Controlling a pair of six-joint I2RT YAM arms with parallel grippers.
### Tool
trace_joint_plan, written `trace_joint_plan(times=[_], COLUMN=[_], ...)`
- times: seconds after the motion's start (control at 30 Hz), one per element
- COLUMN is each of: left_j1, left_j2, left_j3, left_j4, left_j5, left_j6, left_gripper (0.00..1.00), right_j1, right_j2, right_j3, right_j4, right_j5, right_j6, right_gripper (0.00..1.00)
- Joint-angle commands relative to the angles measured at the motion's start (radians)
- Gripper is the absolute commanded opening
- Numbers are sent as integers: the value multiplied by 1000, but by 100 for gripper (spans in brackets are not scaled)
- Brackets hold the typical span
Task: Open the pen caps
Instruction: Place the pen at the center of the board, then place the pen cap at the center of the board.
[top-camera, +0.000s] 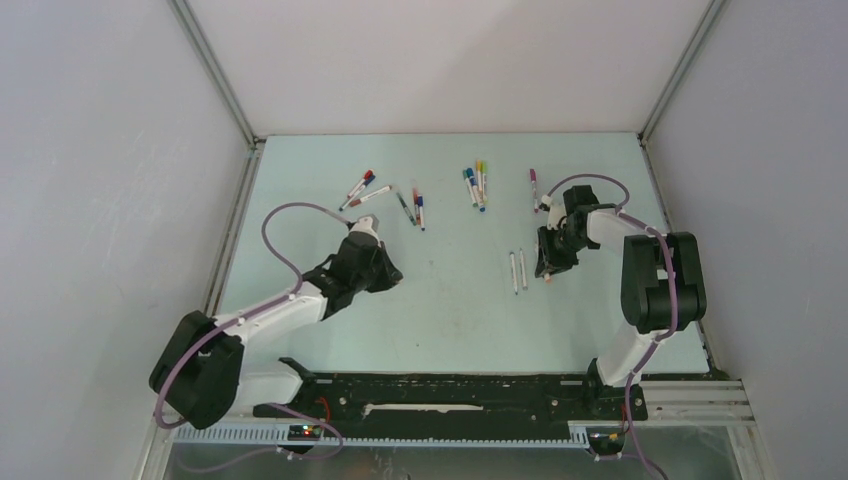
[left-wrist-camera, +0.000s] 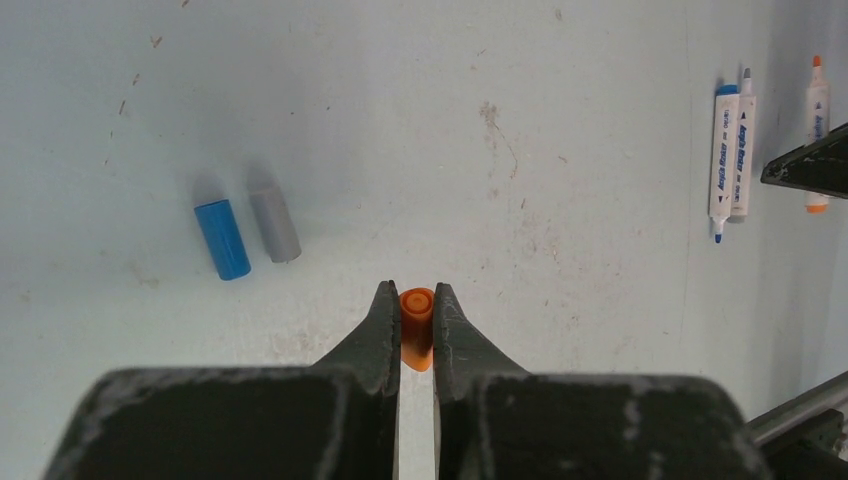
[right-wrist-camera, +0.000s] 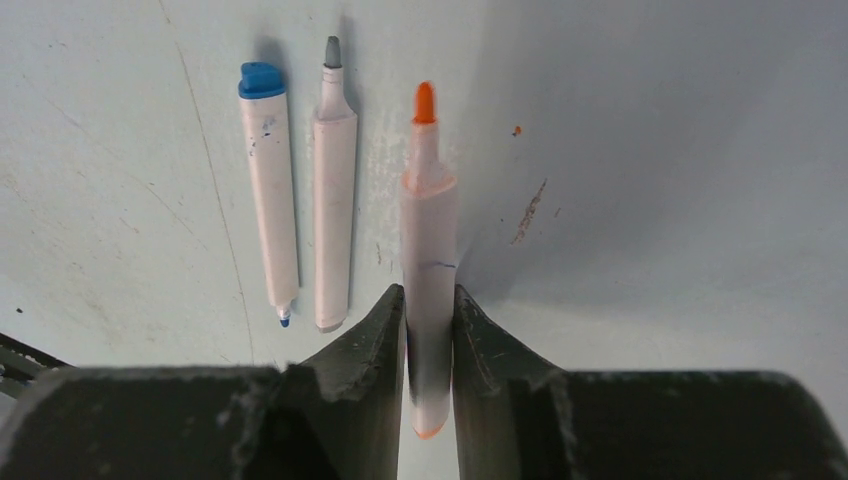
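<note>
My left gripper (left-wrist-camera: 416, 300) is shut on a short orange pen cap (left-wrist-camera: 416, 318), held just above the table. A loose blue cap (left-wrist-camera: 222, 239) and a grey cap (left-wrist-camera: 275, 226) lie side by side to its left. My right gripper (right-wrist-camera: 430, 300) is shut on the white barrel of an orange pen (right-wrist-camera: 430, 230), whose bare orange tip points away from it. Beside it lie a blue pen (right-wrist-camera: 270, 190) and a grey pen (right-wrist-camera: 335, 200), both with bare tips. In the top view the left gripper (top-camera: 366, 224) is left of centre and the right gripper (top-camera: 548, 272) at right.
Capped pens lie in groups along the far half of the table: one at the left (top-camera: 362, 188), one near the middle (top-camera: 415, 208), one further right (top-camera: 476, 185), and a single pen (top-camera: 534, 185). White walls enclose the table.
</note>
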Motion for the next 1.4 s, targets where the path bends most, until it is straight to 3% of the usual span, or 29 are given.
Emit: trace_joint_plan(times=[0.0,0.63,0.97,1.37], left_j1=[-7,-10,-22,-24], left_j2=[25,167,245,318], left_j3=[65,166,244,275], left_j4=[5,-83,-161,-185], left_j5=[-21,-43,-96,-126], left_j6=[33,64,90,102], left_gripper=[7,10,12,24], right_j1=[-3,-22,-83,-152], right_j2=[12,-67,-112,-145], right_j3=[14,42,75,86], right_j4=[7,-16,-62,-108], right_j5=[7,-37,-159,-303], right_j6=[2,-36,-122,-202], right_gripper=[25,28,30,33])
